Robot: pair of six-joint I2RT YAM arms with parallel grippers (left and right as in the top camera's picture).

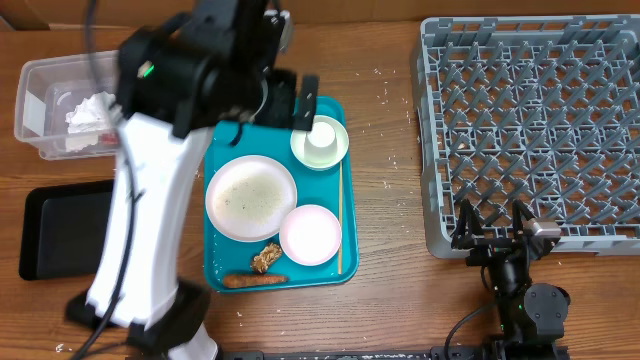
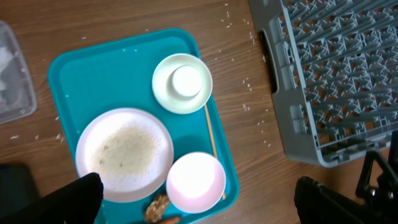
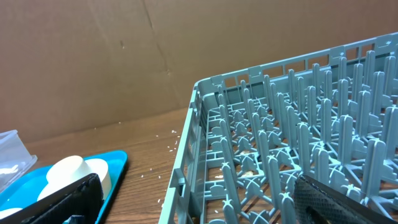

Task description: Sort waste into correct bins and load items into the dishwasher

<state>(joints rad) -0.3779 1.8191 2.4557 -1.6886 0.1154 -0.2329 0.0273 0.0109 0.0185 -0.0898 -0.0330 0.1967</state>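
Apparently waste sorting is in hand: tissues lie in the clear tub, with the black tray in front of it. The left gripper, jaws wide and holding nothing, hovers over the teal tray. The brown lump and carrot lie at the tray's near edge. Beside the dish rack, the right gripper rests wide.

Bright, even light falls from above, with soft, short shadows beside the dish rack. The left arm looms close to the overhead camera, blurred. The left gripper's fingers and the right gripper's fingers are dark and out of focus; the small cup looks nearly washed out.
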